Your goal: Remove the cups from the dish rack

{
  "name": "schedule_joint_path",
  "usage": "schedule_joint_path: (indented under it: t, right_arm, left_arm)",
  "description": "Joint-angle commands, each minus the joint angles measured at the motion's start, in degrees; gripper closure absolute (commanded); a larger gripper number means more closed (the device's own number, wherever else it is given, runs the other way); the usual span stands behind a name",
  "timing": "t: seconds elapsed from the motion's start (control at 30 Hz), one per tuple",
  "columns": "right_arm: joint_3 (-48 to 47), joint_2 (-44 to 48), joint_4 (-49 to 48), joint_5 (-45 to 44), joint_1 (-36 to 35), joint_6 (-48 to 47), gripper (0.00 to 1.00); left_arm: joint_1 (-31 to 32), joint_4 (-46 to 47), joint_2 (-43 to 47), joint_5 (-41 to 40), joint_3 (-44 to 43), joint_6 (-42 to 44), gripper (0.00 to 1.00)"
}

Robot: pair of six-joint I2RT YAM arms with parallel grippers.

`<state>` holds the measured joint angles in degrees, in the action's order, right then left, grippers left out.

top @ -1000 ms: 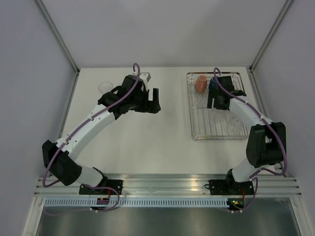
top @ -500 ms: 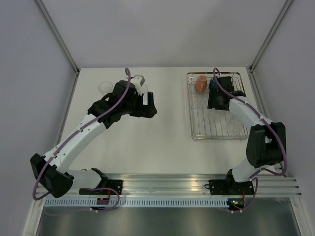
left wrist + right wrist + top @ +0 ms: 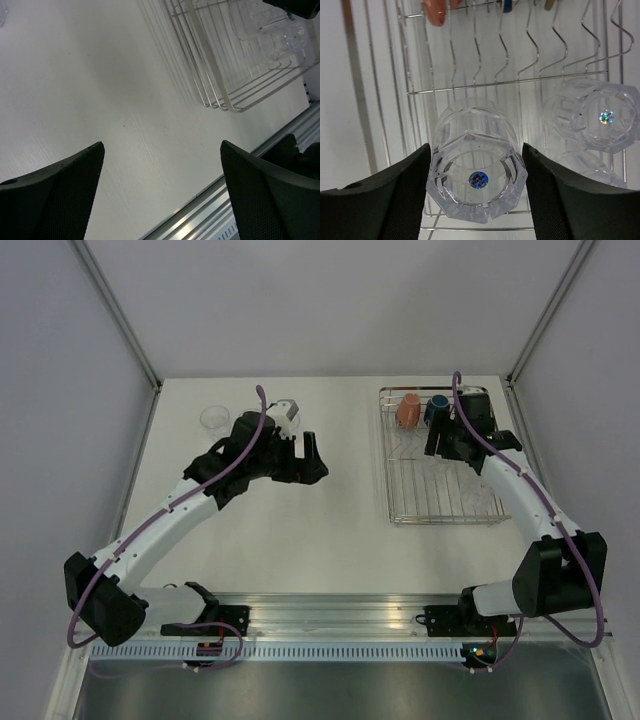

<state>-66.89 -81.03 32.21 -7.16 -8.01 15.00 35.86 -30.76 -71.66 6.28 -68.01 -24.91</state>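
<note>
The silver wire dish rack [image 3: 440, 510] stands at the right of the table. A salmon-orange mug [image 3: 407, 410] and a dark blue mug [image 3: 438, 403] sit at its far end. My right gripper [image 3: 447, 447] is over the rack, and in the right wrist view it [image 3: 476, 182] is shut on an upside-down clear tumbler [image 3: 477, 165], one finger on each side. Two more tumblers [image 3: 600, 117] lie on the bars to its right. My left gripper [image 3: 312, 462] is open and empty over the table's middle, left of the rack [image 3: 220, 75]. One tumbler [image 3: 214, 418] stands on the table at far left.
Metal frame posts stand at the table's far corners. An aluminium rail [image 3: 340, 610] runs along the near edge by the arm bases and shows in the left wrist view [image 3: 210, 210]. The rack's rim is right of my left gripper.
My left gripper has swung a little nearer. My right arm has shifted right and nearer over the rack, uncovering the dark blue mug.
</note>
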Motion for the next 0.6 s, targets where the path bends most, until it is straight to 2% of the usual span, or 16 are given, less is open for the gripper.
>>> schedule_joint_path:
  t: [0.0,0.13,0.3,0.4,0.43,0.57]
  right_arm:
    - [-1.4,5.0,-0.9,8.5,-0.4,1.5,0.71]
    - [-0.3,9.9,-3.5,16.3,-1.1,2.8,0.71]
    - [4.9,16.7,-14.0,33.5,-1.7,8.2,0.72]
    - [9.2,19.9,-23.5,40.7,-3.1,13.9,0.73]
    - [11.6,21.5,-29.0,41.8,-3.5,16.4,0.74]
    - [16.4,24.4,-40.6,44.9,-5.8,23.0,0.74]
  left_arm:
    - [0.3,11.3,1.2,9.0,2.5,-3.7,0.01]
    - [0.2,19.2,0.5,18.5,4.0,-6.7,0.01]
    - [-0.9,30.0,0.5,28.1,6.7,-12.8,0.01]
    - [-1.2,35.2,0.9,29.5,8.2,-15.8,0.01]
    - [-1.2,35.8,1.3,29.3,8.7,-16.0,0.01]
    - [-1.2,42.0,2.5,30.7,10.9,-18.5,0.01]
